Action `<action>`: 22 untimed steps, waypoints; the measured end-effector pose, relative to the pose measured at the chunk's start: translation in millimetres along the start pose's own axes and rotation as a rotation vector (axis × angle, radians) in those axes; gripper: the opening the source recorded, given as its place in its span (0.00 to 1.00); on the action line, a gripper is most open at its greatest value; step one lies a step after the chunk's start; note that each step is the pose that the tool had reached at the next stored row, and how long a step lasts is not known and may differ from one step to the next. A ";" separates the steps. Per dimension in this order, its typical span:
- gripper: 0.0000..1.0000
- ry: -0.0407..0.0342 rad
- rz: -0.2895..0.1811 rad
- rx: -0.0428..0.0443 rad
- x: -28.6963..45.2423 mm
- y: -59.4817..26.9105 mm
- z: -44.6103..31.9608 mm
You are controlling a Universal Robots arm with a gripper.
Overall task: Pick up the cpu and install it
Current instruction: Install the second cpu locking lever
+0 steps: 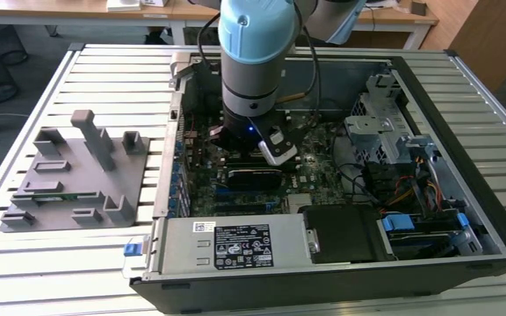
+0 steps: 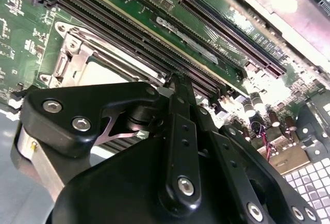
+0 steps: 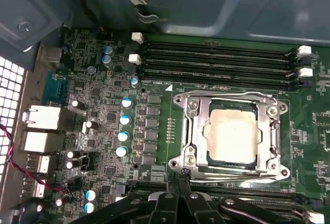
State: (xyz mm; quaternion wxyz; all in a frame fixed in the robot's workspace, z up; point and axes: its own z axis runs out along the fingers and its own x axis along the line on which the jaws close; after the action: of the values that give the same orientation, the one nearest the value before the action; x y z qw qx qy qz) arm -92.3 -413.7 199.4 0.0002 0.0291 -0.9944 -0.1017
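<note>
Arm (image 1: 251, 59): fat cylindrical link, pale blue cap on top, silver-grey sleeve under it, then a black band ring and a dark wrist block with a small blue light lit on it. Black cables (image 1: 207, 39) run down beside the link. A silver and black camera module (image 1: 279, 146) is bolted on by the wrist.

Gripper (image 2: 175, 87) in second wrist view: matte black linkage bars, rounded edges, silver screw heads at the pivots, a row of small holes along the centre bar, bare metal body showing at one side. First wrist view shows the same black links (image 3: 178, 203) with round pivot screws.
</note>
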 end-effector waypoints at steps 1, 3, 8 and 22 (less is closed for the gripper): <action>0.11 -0.0002 0.000 -0.0033 0.6 -0.1 0.7; 0.11 -0.0007 0.000 -0.0109 1.1 -0.3 2.0; 0.11 -0.0017 0.000 -0.0292 1.5 -0.9 5.0; 0.11 -0.0035 0.000 -0.0556 4.8 -1.5 9.4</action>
State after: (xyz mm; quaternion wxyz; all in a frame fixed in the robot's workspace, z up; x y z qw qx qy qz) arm -97.1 -413.5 189.8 -0.0007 0.0291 -0.9912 -0.1294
